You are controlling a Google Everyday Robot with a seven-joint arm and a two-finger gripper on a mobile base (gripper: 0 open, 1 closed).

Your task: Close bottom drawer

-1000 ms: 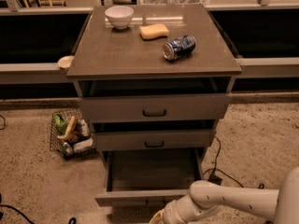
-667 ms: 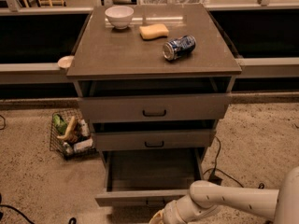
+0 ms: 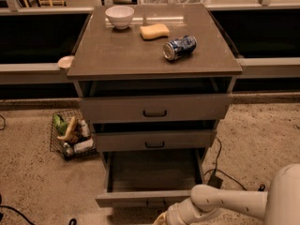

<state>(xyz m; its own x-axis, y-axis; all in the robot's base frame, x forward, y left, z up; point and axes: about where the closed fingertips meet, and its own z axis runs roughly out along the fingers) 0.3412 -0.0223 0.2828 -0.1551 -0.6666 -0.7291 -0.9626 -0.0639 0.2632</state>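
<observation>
The bottom drawer (image 3: 152, 198) of the grey-brown cabinet is pulled far out, its shallow box empty and its slim front panel near the picture's bottom edge. The middle drawer (image 3: 154, 140) and top drawer (image 3: 154, 109) stand slightly out. My white arm (image 3: 220, 203) reaches in from the lower right. The gripper (image 3: 161, 219) is at the bottom edge, just below the bottom drawer's front panel near its centre handle, and mostly cut off by the frame.
On the cabinet top (image 3: 117, 55) stand a white bowl (image 3: 119, 16), a yellow sponge (image 3: 154, 31) and a blue can (image 3: 179, 47) on its side. A wire basket (image 3: 70, 134) of items sits on the floor at the left. A black cable (image 3: 220, 170) lies at the right.
</observation>
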